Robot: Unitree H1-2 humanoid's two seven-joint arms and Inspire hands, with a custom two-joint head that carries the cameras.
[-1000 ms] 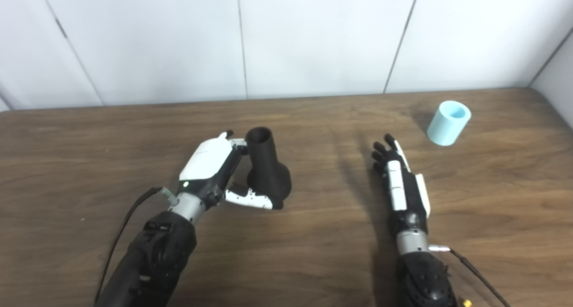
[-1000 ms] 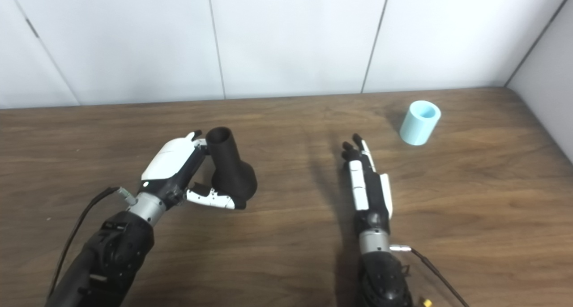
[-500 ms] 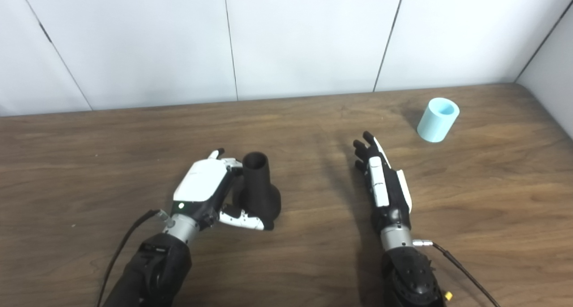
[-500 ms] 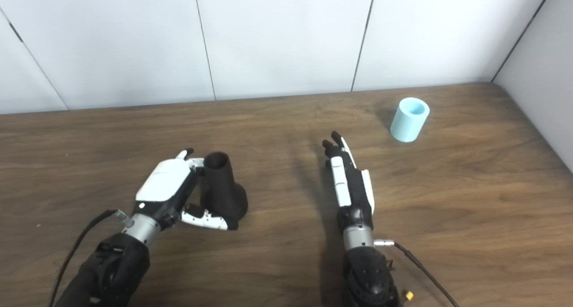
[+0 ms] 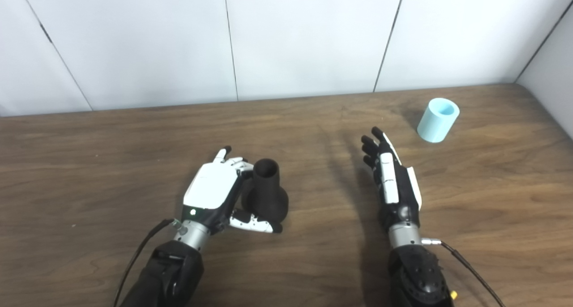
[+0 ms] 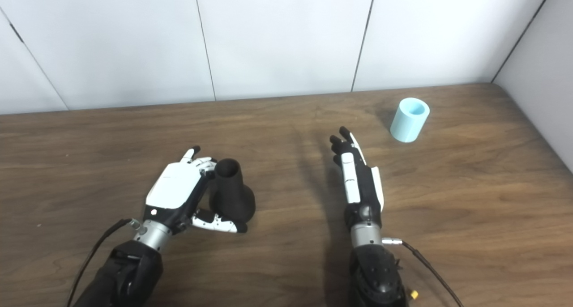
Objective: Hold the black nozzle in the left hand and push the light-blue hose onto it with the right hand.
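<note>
So the count here is simple: one black nozzle (image 5: 266,191), one light-blue hose (image 5: 438,120) piece, two hands, all on one brown wooden table (image 5: 89,164)

The left hand (image 5: 214,192) sits around 7 o'clock on the table and it's grasping the nozzle. The fingers (image 5: 233,160) wrap the far side of the narrow neck and the thumb (image 5: 253,224) lies along the near side of the wide flared base. The nozzle stands roughly upright, narrow open end up, leaning a bit away toward 12 o'clock. Can't really tell if its base is resting on the wood or lifted just off it.

The right hand (image 5: 391,181) is around 4 o'clock, turned on edge with the fingers stretched out straight and pointing toward 12 o'clock. It's released, holding nothing, fingers close together but not curled.

The hose is a short stubby cylinder standing on end at about 2 o'clock, near the far right corner, open end up and tipped slightly toward the back wall. It's well apart from the right hand, off to the right of its fingertips toward 3 o'clock from them. Nothing is touching it, and it's way across the table from the nozzle.

One cable trails off each wrist, so two cables total, and plain white wall panels (image 5: 304,34) run behind the table
</note>
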